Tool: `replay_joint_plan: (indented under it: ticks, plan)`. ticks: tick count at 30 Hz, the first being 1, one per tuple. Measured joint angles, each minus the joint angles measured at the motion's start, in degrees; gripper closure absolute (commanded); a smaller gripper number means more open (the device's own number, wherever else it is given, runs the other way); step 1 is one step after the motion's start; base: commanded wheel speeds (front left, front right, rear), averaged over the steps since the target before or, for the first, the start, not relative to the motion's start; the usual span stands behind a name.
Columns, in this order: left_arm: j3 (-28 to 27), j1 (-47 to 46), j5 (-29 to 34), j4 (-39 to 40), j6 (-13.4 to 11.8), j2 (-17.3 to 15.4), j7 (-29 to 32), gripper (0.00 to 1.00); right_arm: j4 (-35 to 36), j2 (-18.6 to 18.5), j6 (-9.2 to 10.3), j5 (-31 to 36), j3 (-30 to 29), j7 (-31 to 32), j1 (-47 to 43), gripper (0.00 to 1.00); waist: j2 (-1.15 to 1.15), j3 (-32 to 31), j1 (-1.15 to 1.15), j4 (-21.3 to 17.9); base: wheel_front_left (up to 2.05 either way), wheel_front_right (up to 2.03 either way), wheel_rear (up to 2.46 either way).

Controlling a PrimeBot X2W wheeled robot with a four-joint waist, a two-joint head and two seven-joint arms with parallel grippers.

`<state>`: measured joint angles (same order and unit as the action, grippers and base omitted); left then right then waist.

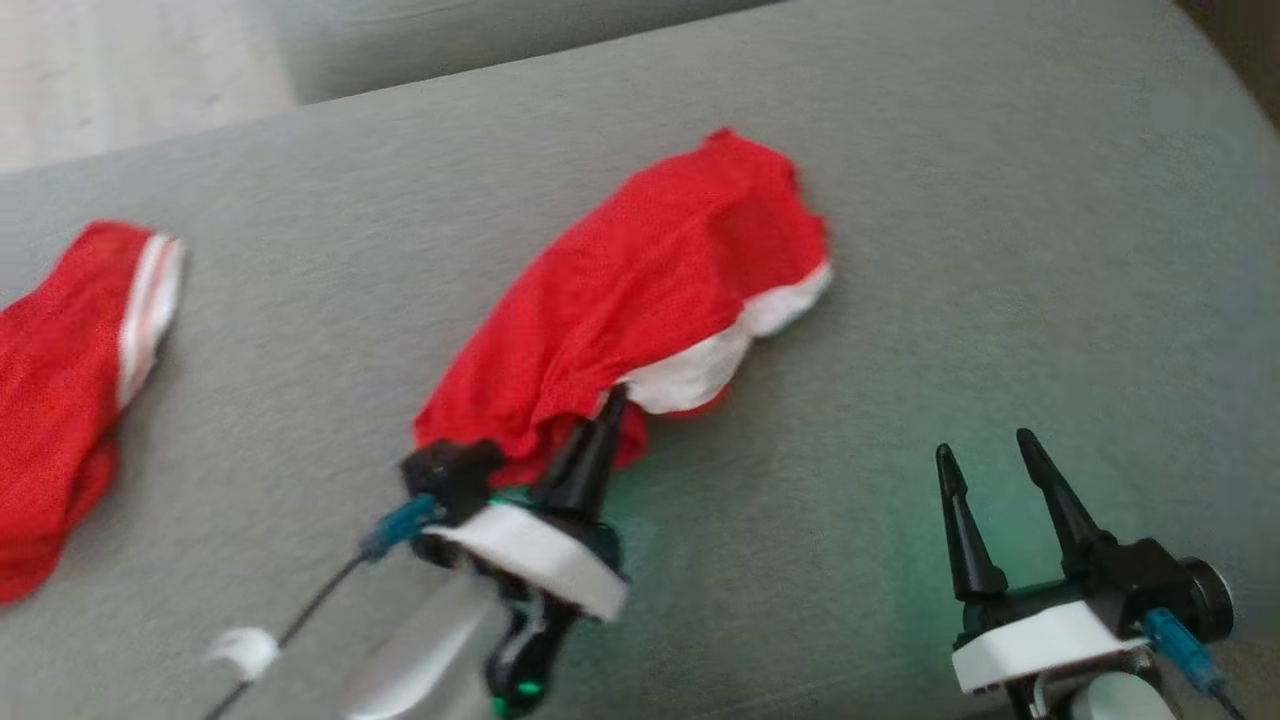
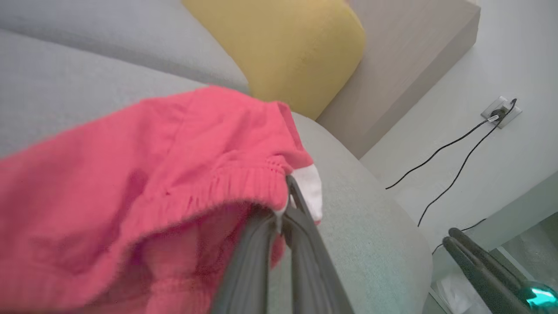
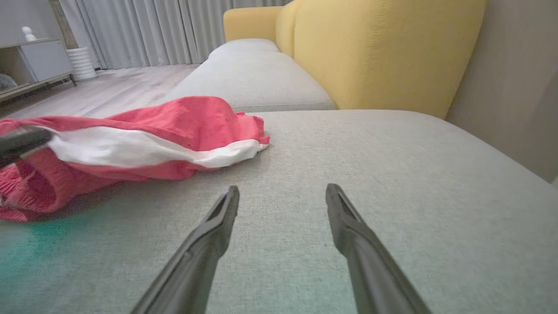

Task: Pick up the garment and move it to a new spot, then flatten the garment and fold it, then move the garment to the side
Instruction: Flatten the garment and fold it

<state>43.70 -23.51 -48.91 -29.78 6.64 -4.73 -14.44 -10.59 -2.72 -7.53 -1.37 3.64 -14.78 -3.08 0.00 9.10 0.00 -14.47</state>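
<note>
In the head view the garment lies bunched mid-frame on the grey cushion, its near edge pinched by your left claw. Lift until the trailing cloth clears the cushion, then set it down well apart from the other red cloth at the left edge. The left wrist view shows that claw clamped on the ribbed waistband, centre frame. In the right wrist view your right claw is spread wide, holding nothing, pointed across bare cushion, with the garment at the left.
</note>
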Motion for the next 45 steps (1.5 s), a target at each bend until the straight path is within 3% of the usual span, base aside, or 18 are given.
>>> replay_joint_plan:
  ticks: [3, 7, 14, 18, 32, 40, 41, 42, 44, 45]
  plan:
    - [-0.33, 1.16, 2.15, 4.47, -0.42, -5.82, 0.32, 1.0, -0.01, 0.02, 0.0, 0.0, 0.02, 0.0, -0.12, 0.0, 0.0, -0.33, 0.0, 3.26, 0.0, 0.0, 0.0]
    - [-2.36, 3.19, 3.81, 10.39, -3.93, -14.21, 2.38, 1.0, -0.32, 0.03, 0.0, 0.0, 0.36, 0.0, -0.2, 0.0, 0.0, -0.95, 0.0, 7.8, 0.0, 0.0, 0.0]
    - [-3.83, 3.46, 6.68, 15.77, -7.0, -20.78, 5.34, 1.0, -7.55, -1.32, 0.0, -0.67, 5.9, 0.0, 0.47, 0.0, 0.0, -1.49, 0.0, 14.31, 0.0, 0.0, 0.0]
    - [-3.76, 3.41, 7.71, 16.38, -7.25, -22.25, 5.88, 1.0, -11.73, -3.21, 0.0, -0.78, 9.05, 0.0, 4.09, 0.0, 0.0, -1.16, 0.0, 16.48, 0.0, 0.0, 0.0]
    - [-2.97, -0.59, 8.65, 17.83, -7.3, -21.97, 6.38, 1.0, -28.94, -5.61, 0.0, -1.59, 14.99, 0.01, 22.65, 0.0, 0.0, 3.0, 0.01, 19.49, 0.0, 0.0, 0.0]
    - [-2.76, -2.33, 9.16, 18.13, -7.21, -21.25, 6.37, 1.0, -32.88, -5.57, 0.0, -2.38, 18.29, 0.01, 27.6, 0.0, 0.0, 4.65, 0.01, 20.22, 0.0, 0.0, 0.0]
    - [-2.71, -2.33, 9.16, 18.13, -7.21, -21.21, 6.37, 1.0, -33.18, -5.53, 0.0, -2.63, 18.66, 0.01, 27.89, 0.05, 0.0, 4.71, 0.01, 20.27, 0.0, 0.0, 0.0]
    - [-2.71, -2.33, 9.16, 18.13, -7.21, -21.21, 6.37, 1.0, -33.18, -5.53, 0.0, -2.63, 18.66, 0.01, 27.89, 0.26, 0.0, 4.71, 0.01, 20.27, 0.0, 0.0, 0.0]
    - [-2.6, -2.32, 9.15, 18.12, -7.2, -21.21, 6.37, 1.0, -33.71, -5.48, 0.0, -3.01, 19.37, 0.01, 28.44, 0.97, 0.0, 4.76, 0.0, 20.28, 0.0, 0.0, 0.0]
    - [-2.6, -2.33, 9.15, 18.12, -7.2, -21.21, 6.36, 1.0, -33.86, -5.48, 0.0, -3.38, 19.82, 0.01, 28.58, 1.0, 0.0, 4.76, 0.01, 20.25, 0.0, 0.0, 0.0]
